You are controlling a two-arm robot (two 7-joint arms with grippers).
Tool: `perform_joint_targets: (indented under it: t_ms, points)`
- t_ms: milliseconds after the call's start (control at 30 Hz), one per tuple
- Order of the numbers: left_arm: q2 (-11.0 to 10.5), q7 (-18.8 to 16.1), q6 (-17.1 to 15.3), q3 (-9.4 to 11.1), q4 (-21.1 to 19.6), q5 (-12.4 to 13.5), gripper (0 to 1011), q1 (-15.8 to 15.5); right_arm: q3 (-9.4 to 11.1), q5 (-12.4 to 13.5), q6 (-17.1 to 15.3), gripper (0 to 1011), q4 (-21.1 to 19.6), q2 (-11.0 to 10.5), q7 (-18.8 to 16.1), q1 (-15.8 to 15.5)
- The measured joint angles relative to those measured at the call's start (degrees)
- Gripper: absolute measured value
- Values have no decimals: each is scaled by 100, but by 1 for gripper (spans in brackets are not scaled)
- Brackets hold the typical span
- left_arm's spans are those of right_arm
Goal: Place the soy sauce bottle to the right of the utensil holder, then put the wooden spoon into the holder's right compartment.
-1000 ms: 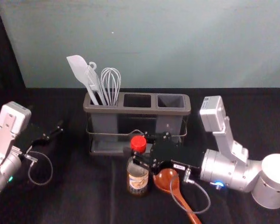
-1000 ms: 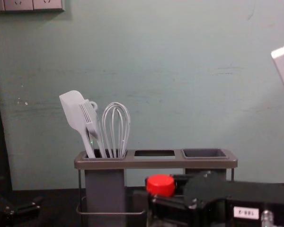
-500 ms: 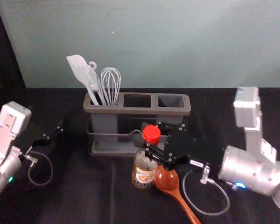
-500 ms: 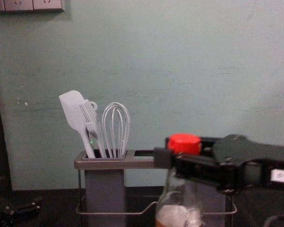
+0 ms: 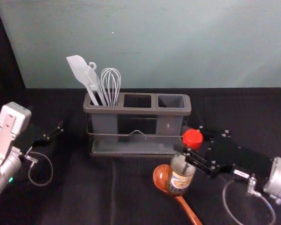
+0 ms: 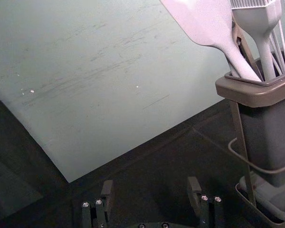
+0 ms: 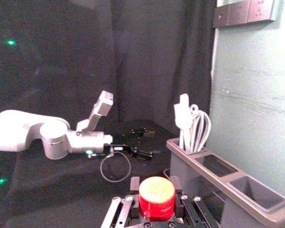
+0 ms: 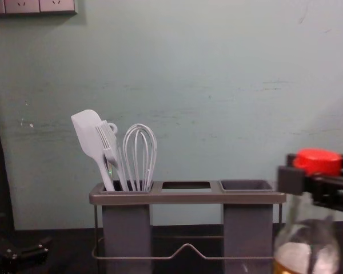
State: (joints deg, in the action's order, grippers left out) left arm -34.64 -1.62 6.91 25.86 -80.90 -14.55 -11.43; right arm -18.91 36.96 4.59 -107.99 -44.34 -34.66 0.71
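In the head view my right gripper (image 5: 193, 146) is shut on the neck of the soy sauce bottle (image 5: 181, 176), just under its red cap, in front of the holder's right end. The right wrist view has the red cap (image 7: 156, 197) between the fingers of my right gripper (image 7: 156, 199). The wooden spoon (image 5: 162, 177) lies on the table, its bowl partly behind the bottle. The utensil holder (image 5: 137, 111) has white utensils in its left compartment; the middle and right ones hold nothing. My left gripper (image 5: 57, 133) is parked at the left, open in the left wrist view (image 6: 149, 190).
A green-grey wall (image 5: 154, 42) rises behind the black-covered table (image 5: 84, 192). The holder's wire rail (image 8: 186, 246) runs along its front. A dark curtain (image 7: 152, 66) hangs beyond the left arm in the right wrist view.
My right gripper has carried the bottle to the right and up, from left of the spoon to over its bowl and past the holder's right end in the chest view. The left arm has stayed still.
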Motion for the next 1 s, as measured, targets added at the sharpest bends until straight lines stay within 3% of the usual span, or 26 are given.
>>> perform_joint_targets:
  t_ms: [267, 467, 1000]
  points:
    - [0, 0, 0, 0, 0, 0, 1012, 0, 407, 83, 82, 382, -118, -206, 62, -396]
    - [0, 0, 0, 0, 0, 0, 1012, 0, 631, 81, 129, 382, -106, -244, 105, -587]
    - [0, 0, 0, 0, 0, 0, 1011, 0, 1134, -170, 211, 383, 268, -216, 217, -731]
